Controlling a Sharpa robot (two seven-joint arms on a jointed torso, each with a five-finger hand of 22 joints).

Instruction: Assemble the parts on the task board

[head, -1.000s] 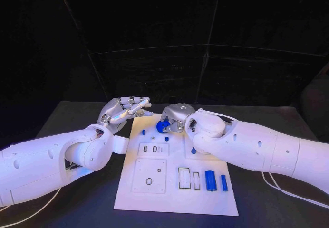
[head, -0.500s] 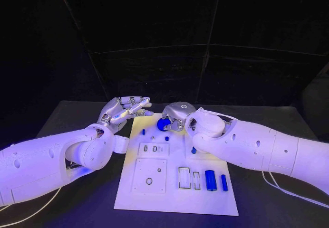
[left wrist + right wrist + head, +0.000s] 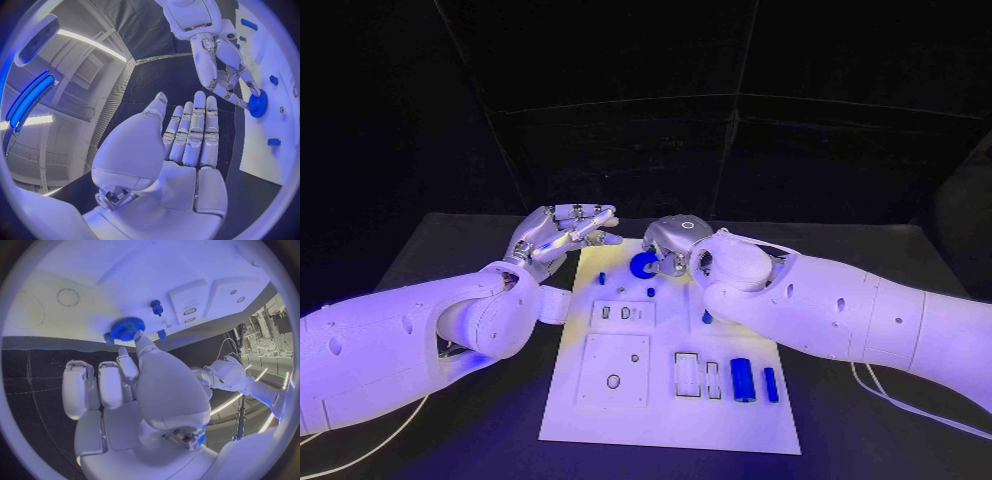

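right fingers: closed in a pinch on the blue gear, tips on its toothed rim, probably for turning or seating it rather than lifting it.
blue gear: sat at the far end of the task board, low over or on its surface; contact with the board not clear; likely held there for lining up with a peg or hole below.
right hand: arched over the gear from the robot's right, back of the hand up, palm toward the board.
left fingers: straight and side by side, nothing in them; open.
left hand: hung just past the board's far left corner, near the right hand but apart from it, apparently kept clear and ready to help.
small blue pegs: stood in the board a little nearer than the gear, untouched.
blue cylinders: lay side by side at the board's near right, beside empty rectangular slots; judged not yet assembled.
white inset plates: sat in the board's left half, holes in them unfilled.
desk: black, carried the board between the two arms.
progress: judged early, gear step in hand, most parts left.
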